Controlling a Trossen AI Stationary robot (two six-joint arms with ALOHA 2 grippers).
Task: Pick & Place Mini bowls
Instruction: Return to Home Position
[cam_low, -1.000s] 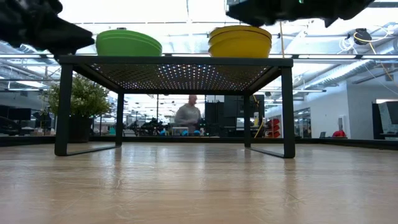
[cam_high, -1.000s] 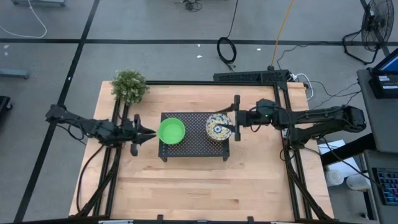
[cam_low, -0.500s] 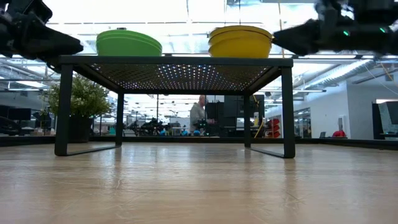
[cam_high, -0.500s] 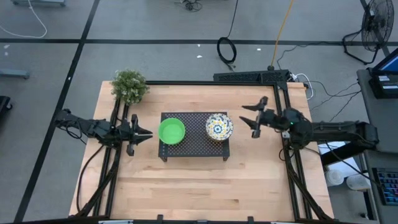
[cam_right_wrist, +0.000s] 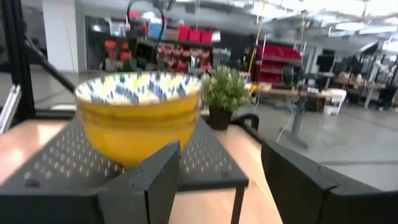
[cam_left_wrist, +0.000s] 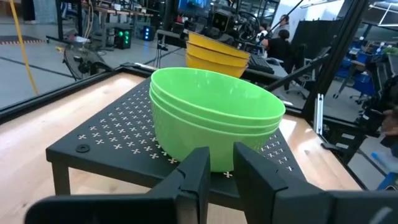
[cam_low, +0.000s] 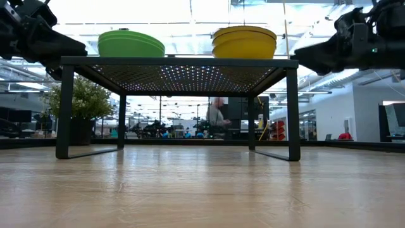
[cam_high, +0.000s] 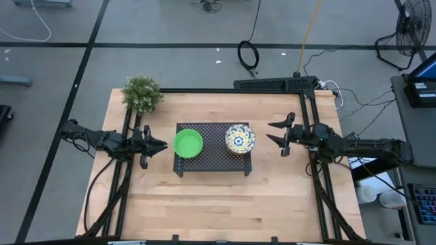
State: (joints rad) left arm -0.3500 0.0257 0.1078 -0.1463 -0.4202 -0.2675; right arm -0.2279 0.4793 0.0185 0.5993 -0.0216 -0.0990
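- Mini bowls stand in two stacks on top of the black perforated rack (cam_high: 212,162) in the middle of the desk (cam_high: 204,204).
- The green bowls (cam_high: 187,143) are nested in one pile on the rack's end nearer the left arm. The left wrist view shows three rims, one inside the other.
- The floral bowls (cam_high: 239,138), yellow on the outside, form the other pile on the end nearer the right arm. The two piles stand close together without touching.
- The left pincer (cam_high: 162,144) hangs level just beside the rack's left end, apart from it, and points at the green pile. Its fingers (cam_left_wrist: 196,177) are drawn together with only a narrow slit between them, and they pinch nothing.
- The right pincer (cam_high: 274,132) hangs off the rack's right end, a little farther out, and faces the floral pile. Its fingers (cam_right_wrist: 155,177) are spread wide and empty.
- A small potted plant (cam_high: 142,94) sits at the desk's far left corner.
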